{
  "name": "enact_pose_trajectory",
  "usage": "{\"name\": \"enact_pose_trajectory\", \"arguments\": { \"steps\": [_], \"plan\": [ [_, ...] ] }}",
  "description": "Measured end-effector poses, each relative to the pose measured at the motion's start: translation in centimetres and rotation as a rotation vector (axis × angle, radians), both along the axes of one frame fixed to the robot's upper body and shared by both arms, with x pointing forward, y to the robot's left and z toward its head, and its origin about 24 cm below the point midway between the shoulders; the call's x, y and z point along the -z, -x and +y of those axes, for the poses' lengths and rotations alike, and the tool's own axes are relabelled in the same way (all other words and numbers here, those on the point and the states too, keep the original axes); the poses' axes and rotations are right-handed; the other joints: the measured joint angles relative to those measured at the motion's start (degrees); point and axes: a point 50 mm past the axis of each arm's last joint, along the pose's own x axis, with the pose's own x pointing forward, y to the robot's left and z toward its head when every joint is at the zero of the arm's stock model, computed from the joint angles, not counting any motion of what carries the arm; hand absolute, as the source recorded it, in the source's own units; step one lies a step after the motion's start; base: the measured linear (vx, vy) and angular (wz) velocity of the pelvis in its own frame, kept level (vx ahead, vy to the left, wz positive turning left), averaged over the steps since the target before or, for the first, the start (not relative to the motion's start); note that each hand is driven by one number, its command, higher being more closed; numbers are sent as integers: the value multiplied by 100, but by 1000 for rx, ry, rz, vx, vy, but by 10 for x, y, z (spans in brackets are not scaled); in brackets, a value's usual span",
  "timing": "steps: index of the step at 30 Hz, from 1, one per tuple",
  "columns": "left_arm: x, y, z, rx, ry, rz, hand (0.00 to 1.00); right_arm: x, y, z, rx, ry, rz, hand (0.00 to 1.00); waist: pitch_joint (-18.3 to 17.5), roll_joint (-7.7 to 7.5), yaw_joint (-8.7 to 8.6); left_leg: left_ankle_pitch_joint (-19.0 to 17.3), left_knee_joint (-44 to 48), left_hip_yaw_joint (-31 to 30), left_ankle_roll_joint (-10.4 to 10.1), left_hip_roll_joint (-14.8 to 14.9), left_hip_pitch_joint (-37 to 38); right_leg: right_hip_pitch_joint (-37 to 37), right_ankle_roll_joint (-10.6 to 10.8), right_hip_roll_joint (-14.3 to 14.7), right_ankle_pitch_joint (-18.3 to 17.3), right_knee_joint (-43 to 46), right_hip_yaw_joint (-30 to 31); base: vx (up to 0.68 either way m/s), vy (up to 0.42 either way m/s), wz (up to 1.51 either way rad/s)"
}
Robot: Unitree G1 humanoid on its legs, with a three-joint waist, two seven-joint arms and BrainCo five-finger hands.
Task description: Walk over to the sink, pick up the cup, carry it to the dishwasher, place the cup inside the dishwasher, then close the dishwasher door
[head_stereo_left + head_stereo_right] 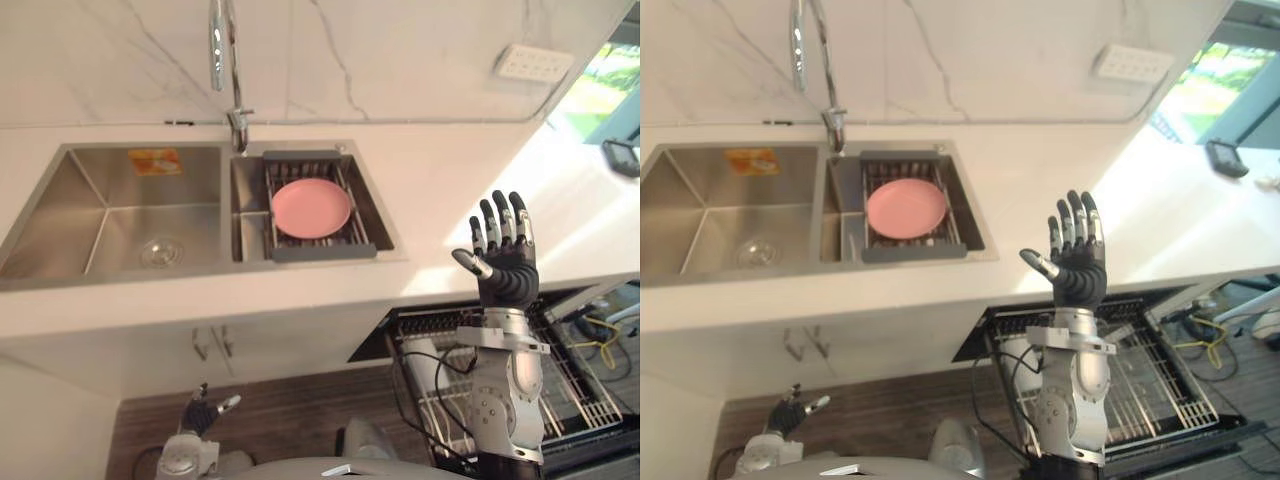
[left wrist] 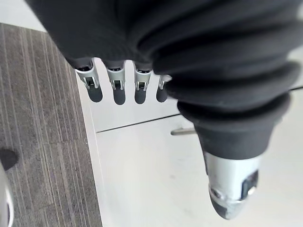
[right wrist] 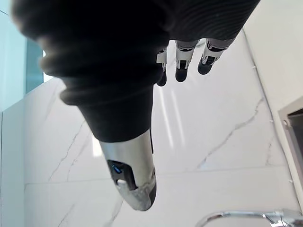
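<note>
- Your left basin (image 1: 130, 225) lies open — only the faucet (image 1: 218, 45) rises behind its inner corner.
- A rack (image 1: 322, 252) holding a pink plate (image 1: 311, 208) fills your right basin (image 1: 249, 215).

The right arm (image 1: 508, 390) stands nearly upright, its silver forearm rising from the lower right. The right hand (image 1: 507, 262) is lifted over the front edge of the counter (image 1: 300, 297), fingers (image 3: 182, 64) straight and slightly fanned, pointing up and away from the body, thumb (image 3: 130, 175) stuck out to the left. It holds nothing. The left arm (image 1: 185, 455) hangs low at the lower left, below the counter's front edge. The left hand (image 1: 203, 411) is relaxed and empty, its fingers (image 2: 118, 87) in a loose straight row and its thumb (image 2: 232, 189) held apart.
</note>
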Motion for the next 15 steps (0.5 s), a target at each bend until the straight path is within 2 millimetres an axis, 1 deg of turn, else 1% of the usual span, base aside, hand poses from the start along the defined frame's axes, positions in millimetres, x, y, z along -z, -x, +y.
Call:
{"name": "enact_pose_trajectory", "arguments": {
  "steps": [1,2,3,4,10,13,15],
  "plan": [
    [1,-2,-1,8,11,8,0,-2,-1,-1,5,1,-10,0,18,17,-19,-24,91,-23,-57,243,-16,-143,-81,294,-96,-1071,-245,303,-137,-2],
    [1,-2,-1,9,12,9,0,-2,0,-1,6,1,-10,0,21,22,-19,-27,121,-25,-74,274,-13,-140,-97,336,-36,-1302,-251,290,-162,-5],
    [1,-1,-1,9,11,13,0,-3,0,-2,8,1,-15,0,8,0,-31,-107,279,-22,-214,345,7,-36,-154,448,525,-2317,-210,175,-99,-3],
    [2,-5,-6,-25,-9,10,0,-17,14,-14,67,42,-81,0,258,111,-55,-734,285,-317,-477,386,288,819,52,793,2256,-4384,121,119,-65,-2],
    [2,-4,-5,-34,-8,9,0,-18,14,-14,65,40,-82,0,282,128,-29,-724,287,-388,-466,387,233,824,66,737,2257,-4429,63,0,0,5],
    [1,-3,0,-79,-20,-3,0,-16,12,-14,44,14,-71,0,283,135,8,-696,273,-463,-467,394,175,943,65,708,2297,-4668,-95,3,-8,21],
    [1,-2,2,-121,-24,-8,0,-17,6,-12,17,-1,-54,0,296,156,49,-648,192,-488,-489,415,160,957,62,702,2313,-4725,-237,22,-25,22]
  ]
}}
